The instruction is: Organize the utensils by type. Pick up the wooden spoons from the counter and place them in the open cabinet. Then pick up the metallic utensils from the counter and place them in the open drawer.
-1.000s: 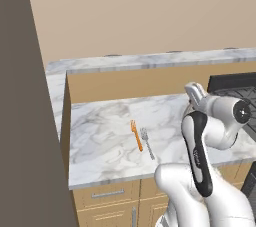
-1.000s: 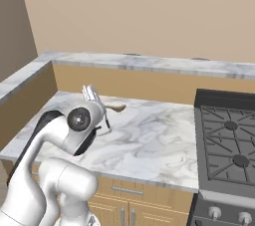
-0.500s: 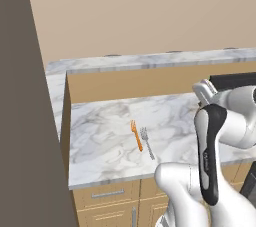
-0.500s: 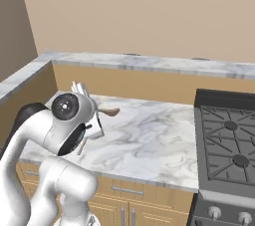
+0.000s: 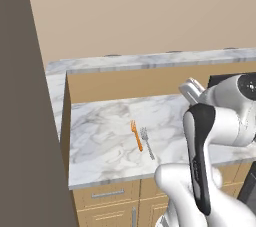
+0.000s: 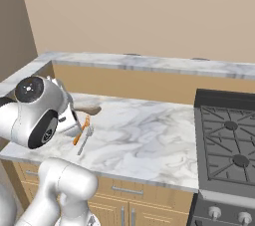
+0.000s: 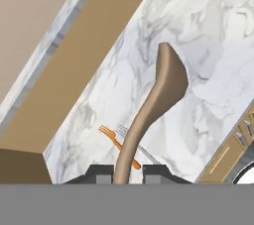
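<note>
Gripper (image 7: 122,170) was clamped on the wooden spoon (image 7: 158,99) by its handle, bowl pointing to 12 o'clock. Orange fork (image 7: 112,138) and silver fork (image 5: 148,143) lay side by side on the counter (image 5: 105,136), below the gripper.

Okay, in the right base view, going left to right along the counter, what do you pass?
Orange fork → silver fork → bare marble counter → stove.

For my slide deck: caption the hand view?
Gripper holding a wooden spoon above the marbled counter, orange fork and metal fork below.
</note>
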Tool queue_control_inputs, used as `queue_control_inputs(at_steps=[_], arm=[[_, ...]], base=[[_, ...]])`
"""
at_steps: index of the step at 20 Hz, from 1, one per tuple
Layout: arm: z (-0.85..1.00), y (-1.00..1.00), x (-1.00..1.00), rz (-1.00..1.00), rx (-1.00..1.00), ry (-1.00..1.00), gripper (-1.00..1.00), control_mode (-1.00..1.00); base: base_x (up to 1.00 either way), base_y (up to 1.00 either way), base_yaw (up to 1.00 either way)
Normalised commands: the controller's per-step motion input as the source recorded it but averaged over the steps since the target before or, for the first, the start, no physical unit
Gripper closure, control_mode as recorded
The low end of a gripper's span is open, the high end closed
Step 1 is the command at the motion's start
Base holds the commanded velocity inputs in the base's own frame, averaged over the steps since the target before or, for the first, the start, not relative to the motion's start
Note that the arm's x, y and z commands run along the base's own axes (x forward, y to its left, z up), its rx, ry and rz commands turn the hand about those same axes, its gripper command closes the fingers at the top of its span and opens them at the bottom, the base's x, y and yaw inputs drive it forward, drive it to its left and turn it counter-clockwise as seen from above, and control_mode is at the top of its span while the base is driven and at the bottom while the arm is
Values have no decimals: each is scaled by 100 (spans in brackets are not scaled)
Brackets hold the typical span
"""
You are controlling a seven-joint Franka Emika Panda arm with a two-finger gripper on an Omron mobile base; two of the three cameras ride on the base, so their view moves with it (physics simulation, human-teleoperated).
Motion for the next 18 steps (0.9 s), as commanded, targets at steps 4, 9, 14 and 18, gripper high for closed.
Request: queue_control_inputs(at_steps=[4,9,14,18], arm=[[0,-17,-29,0,5,-3,100,-100],[0,-21,-28,0,8,-5,100,-100],[0,-5,-32,0,1,-4,100,-100],[0,0,0,0,0,0,100,100]], base=[[0,0,0],[0,0,0],[0,0,0],[-48,-15,-7]])
